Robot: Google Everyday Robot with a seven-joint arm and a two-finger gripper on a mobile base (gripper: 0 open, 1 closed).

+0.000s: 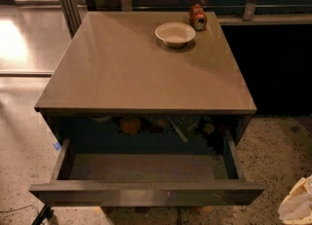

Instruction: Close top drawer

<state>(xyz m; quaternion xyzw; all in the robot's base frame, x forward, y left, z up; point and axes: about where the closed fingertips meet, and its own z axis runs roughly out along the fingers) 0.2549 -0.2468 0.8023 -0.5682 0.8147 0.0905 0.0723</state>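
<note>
Top drawer (146, 192), wide, shallow, dark-grey metal with a flat handle-less front, stands pulled out at six o'clock under the smooth tan cabinet top (141, 68). A round cream bowl (175, 33) and a can (197, 16) sit near twelve. The pale gripper (297, 204) is at five o'clock; I cannot tell its spread.

The cabinet's tan top (136, 68) carries a white bowl (175, 33) near its far edge, right of centre. A red can (197, 17) sits just beside it, toward the far right corner. The gripper (297, 203) is about level with the cabinet top, off the near right corner.
</note>
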